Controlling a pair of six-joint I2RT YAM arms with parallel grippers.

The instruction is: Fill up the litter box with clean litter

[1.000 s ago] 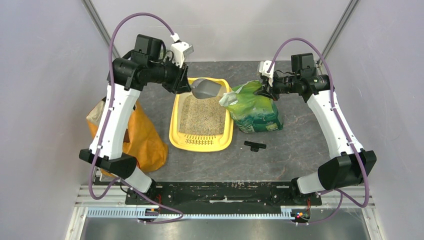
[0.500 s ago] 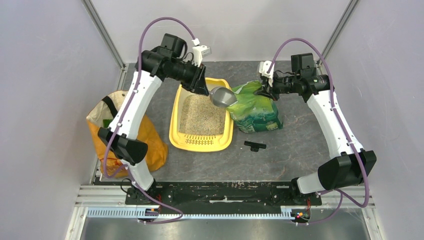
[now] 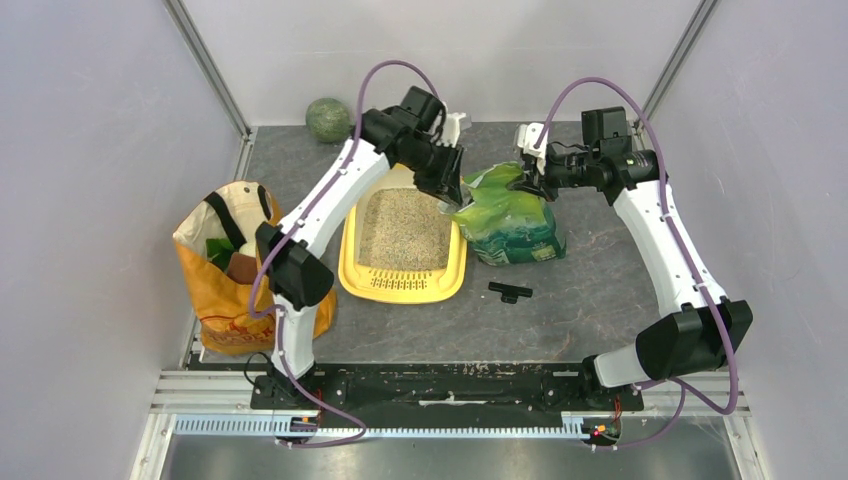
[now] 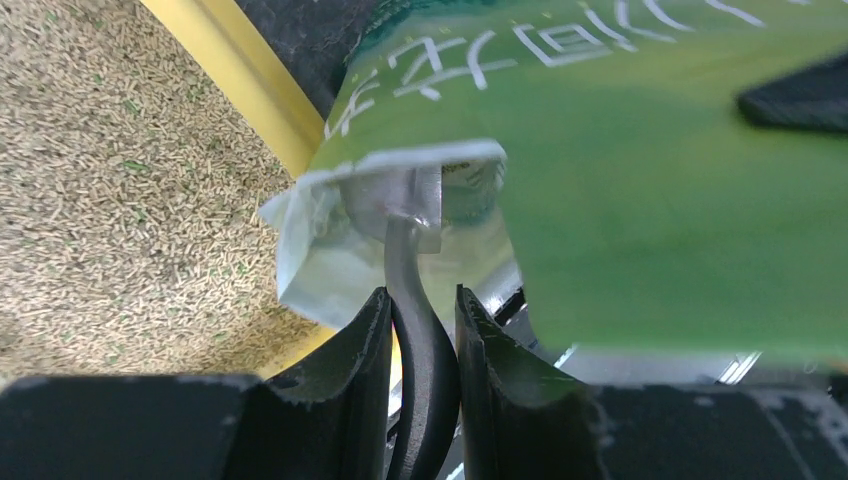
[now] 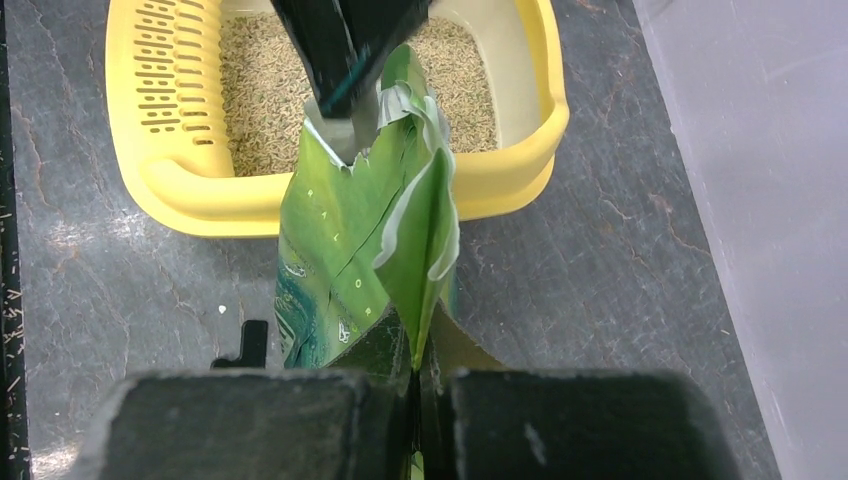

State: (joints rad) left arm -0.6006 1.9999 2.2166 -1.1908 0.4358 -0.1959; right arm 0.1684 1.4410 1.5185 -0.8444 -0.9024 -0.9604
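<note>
While the left gripper (image 4: 420,300) is clamped on the dark handle of the grey scoop (image 4: 405,215), whose bowl is pushed into the open mouth of the green bag (image 3: 512,228), the task is judged to be well under way but not complete. The litter box (image 3: 404,289) is found at the middle of the table, its grille end towards the arm bases. Its floor is covered by the clean litter (image 3: 403,230) over most of its length. Bare inner wall is seen above the granules, so the layer is judged shallow and further scoops are judged to be needed. The green bag is stood just beside the right side of the litter box, and its top edge is pinched and held up by the right gripper (image 5: 415,350), whose jaws are closed together on the foil. How much litter is left in the bag cannot be told. An orange shopping bag (image 3: 230,270) is noted to the left of the litter box. A small black piece (image 3: 510,291) lies apart from its near right corner, and a round green object (image 3: 328,118) lies beyond its far left corner. The table surface (image 3: 600,290) around the litter box is a dark grey, stone-patterned mat with a pale speck or two on it. The cell is enclosed by plain pale walls with metal uprights at the far corners.
</note>
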